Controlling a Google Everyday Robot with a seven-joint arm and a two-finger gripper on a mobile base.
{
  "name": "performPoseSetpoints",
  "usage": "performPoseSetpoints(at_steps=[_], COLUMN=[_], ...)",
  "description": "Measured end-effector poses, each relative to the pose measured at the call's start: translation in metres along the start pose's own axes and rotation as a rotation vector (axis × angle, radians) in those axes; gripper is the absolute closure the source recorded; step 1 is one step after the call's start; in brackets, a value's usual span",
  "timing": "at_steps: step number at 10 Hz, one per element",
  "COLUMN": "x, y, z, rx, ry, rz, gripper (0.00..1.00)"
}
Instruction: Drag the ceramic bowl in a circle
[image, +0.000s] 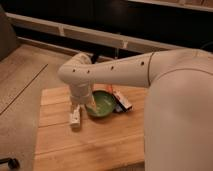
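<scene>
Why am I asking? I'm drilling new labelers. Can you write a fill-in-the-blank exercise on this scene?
1. The glossy bowl is ___ in colour.
2. It stands on a ___ table.
3. Seen in the picture, the tool is at the bowl's ___ edge.
4. A small packet lies on the bowl's ___ side in the picture.
Missing words: green; wooden; left; right.

My white gripper (82, 112) hangs at the left rim of the ceramic bowl (106, 107), glossy green with a paler inside. I see light-brown planks on the wooden table (100, 145), under my white arm (120, 72).
</scene>
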Motion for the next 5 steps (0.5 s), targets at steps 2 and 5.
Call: performPoseSetpoints(at_steps=[2,5], x=[-0.017,-0.088], y=[-0.006,-0.04], z=[-0.003,-0.025], rx=[-0.007,0.012], ry=[-0.037,-0.192], rz=[-0.015,-0.074], gripper=[0.35,0.35])
